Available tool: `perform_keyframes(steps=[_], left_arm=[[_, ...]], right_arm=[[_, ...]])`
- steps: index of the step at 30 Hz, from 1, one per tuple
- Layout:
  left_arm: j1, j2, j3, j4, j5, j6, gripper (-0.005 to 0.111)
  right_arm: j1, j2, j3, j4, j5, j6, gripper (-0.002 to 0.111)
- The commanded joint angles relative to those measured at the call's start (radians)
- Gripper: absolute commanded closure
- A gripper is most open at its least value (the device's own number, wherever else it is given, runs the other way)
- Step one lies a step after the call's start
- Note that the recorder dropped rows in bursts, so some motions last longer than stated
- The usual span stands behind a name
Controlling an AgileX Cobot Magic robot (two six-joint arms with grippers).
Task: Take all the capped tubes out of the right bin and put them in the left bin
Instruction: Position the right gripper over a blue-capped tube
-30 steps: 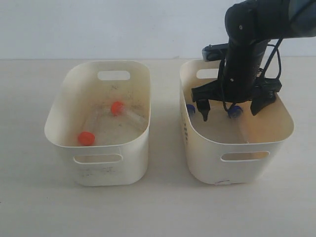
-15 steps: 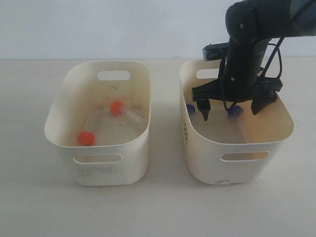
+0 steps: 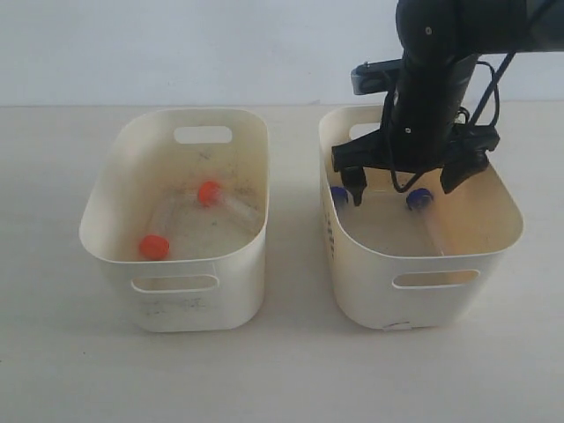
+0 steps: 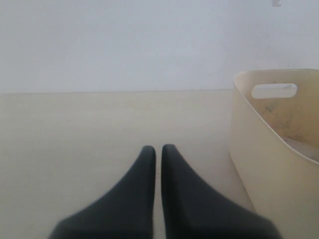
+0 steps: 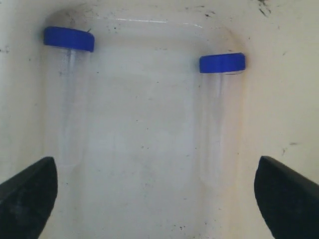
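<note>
Pale wall (image 3: 176, 44) behind, beige table (image 3: 291, 370) carrying both tubs: left bin (image 3: 104, 194) at 9 o'clock, right bin (image 3: 507, 231) at 3 o'clock, near each other but apart. Two orange-capped tubes (image 3: 153, 247) already lie in the left bin, so I read the job as half done. Two blue-capped tubes (image 5: 67, 99) lie flat in the right bin, roughly parallel, caps toward 12 o'clock. One hugs the bin's 9 o'clock wall, the other (image 5: 219, 114) lies along the 3 o'clock wall, with a clear gap between them. Right claw (image 3: 401, 187) hangs over the right bin with jaws spread wide, holding nothing. It is above the tubes, not touching, and straddles both rather than one. Left claw (image 4: 158, 149) hangs well above the table just outside the left bin, fingers pressed together, nothing in it. Step in hand looks like lining up a pick on a blue tube. Next move, as I judge it: centre on one tube, though a wall crowds each. Then descend until the tips bracket the body across its width, and close. Risk: smooth round plastic may roll or squirt out of the pinch.
</note>
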Motion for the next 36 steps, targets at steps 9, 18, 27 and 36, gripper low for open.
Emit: perform_keyframes(steps=[9, 18, 27, 36], left_arm=[[0.000, 0.000, -0.004, -0.006, -0.004, -0.010, 0.102], [0.000, 0.000, -0.004, -0.006, -0.004, -0.010, 0.102], [0.000, 0.000, -0.004, -0.006, -0.004, -0.010, 0.102], [0.000, 0.000, -0.004, -0.006, -0.004, -0.010, 0.102]], right_arm=[[0.003, 0.035, 0.000, -0.038, 0.013, 0.026, 0.003], [0.003, 0.071, 0.000, -0.045, 0.002, 0.026, 0.003], [0.003, 0.071, 0.000, -0.098, -0.012, 0.095, 0.003], [0.003, 0.073, 0.000, -0.106, -0.020, 0.109, 0.003]])
